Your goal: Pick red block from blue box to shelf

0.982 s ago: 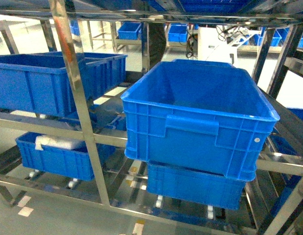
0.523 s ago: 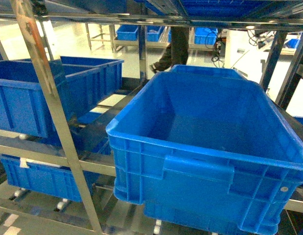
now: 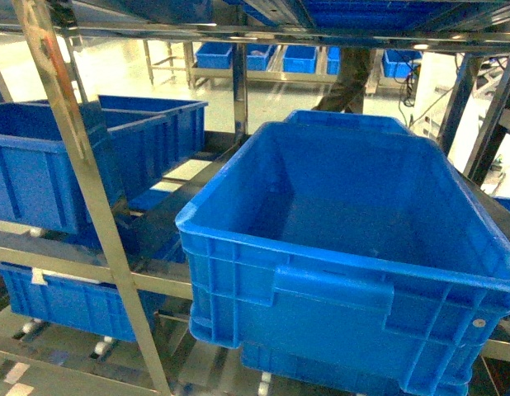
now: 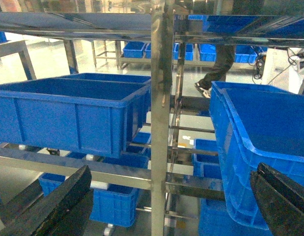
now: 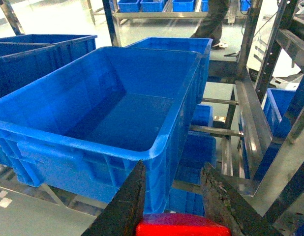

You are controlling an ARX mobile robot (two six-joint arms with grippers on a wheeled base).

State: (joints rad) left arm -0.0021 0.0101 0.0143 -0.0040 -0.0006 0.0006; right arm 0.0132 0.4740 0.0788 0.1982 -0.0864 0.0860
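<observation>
- Right wrist view: right gripper (image 5: 174,209), dark fingers closed in on the red block (image 5: 183,225), which sits clamped between them at the bottom edge of the frame; only its top face shows
- Left wrist view: left gripper (image 4: 169,209), fingers spread wide apart at the frame corners, nothing between them
- Shelf (image 3: 82,177): steel posts and rails, tiered, directly ahead of the robot
- Large crate (image 3: 354,247): bright blue, ribbed, on the near tier; its interior looks bare in head and right wrist views
- Further crates (image 3: 40,161): same type, left tier; contents not visible
- Lower crate (image 3: 61,297): something pale lies at its left rim, too unclear to name
- Blue box: the large crate, in plain view
- Risk, judged: block held low between the fingertips, so a knock against the large crate's rim or a shelf post could twist it loose
- Risk, judged: released from too high, the block may bounce or skid across the smooth crate floor
- Risk, judged: person (image 3: 346,78) walking behind the rack; a reach through the shelf could come near
</observation>
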